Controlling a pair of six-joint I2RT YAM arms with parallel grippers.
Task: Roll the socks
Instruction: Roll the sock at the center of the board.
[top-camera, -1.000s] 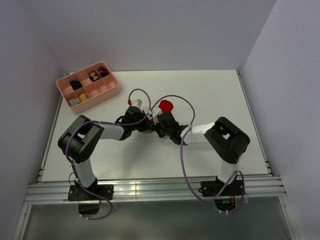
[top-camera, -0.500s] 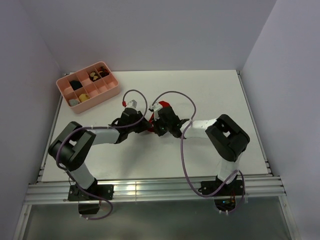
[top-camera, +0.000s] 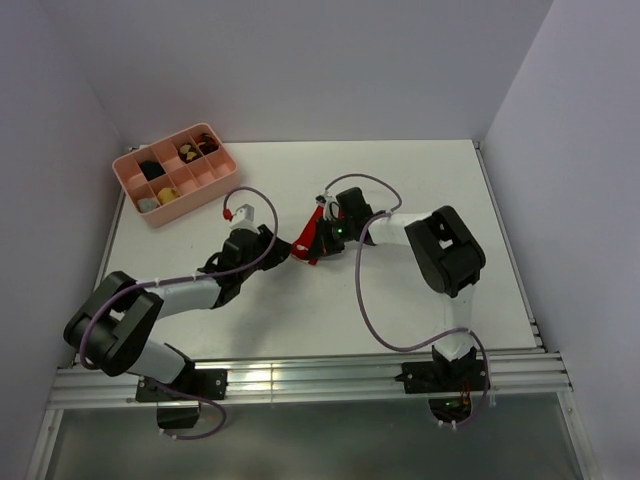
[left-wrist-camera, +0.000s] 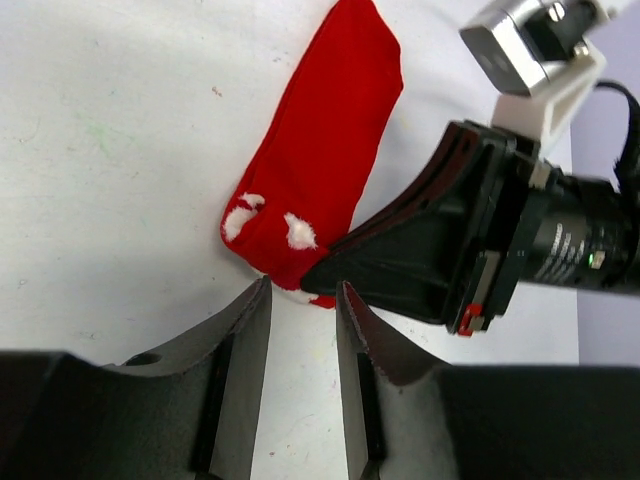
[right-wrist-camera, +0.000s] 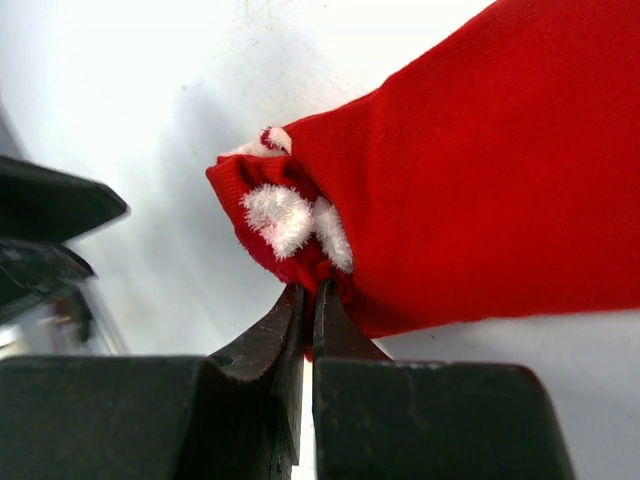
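Socks (left-wrist-camera: 322, 150) were laid flat on counter (left-wrist-camera: 120, 150), white-marked end clamped in right gripper (right-wrist-camera: 308, 300), likely to start the roll; left gripper (left-wrist-camera: 303, 300) held parted, empty, just beside.

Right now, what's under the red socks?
Only the white table shows around the socks, which lie on it. The right gripper pinches their white-marked end. Anything beneath the fabric itself is covered.

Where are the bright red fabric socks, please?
Top view: the red fabric socks lie mid-table between the left hand and right hand, which pinches their end.
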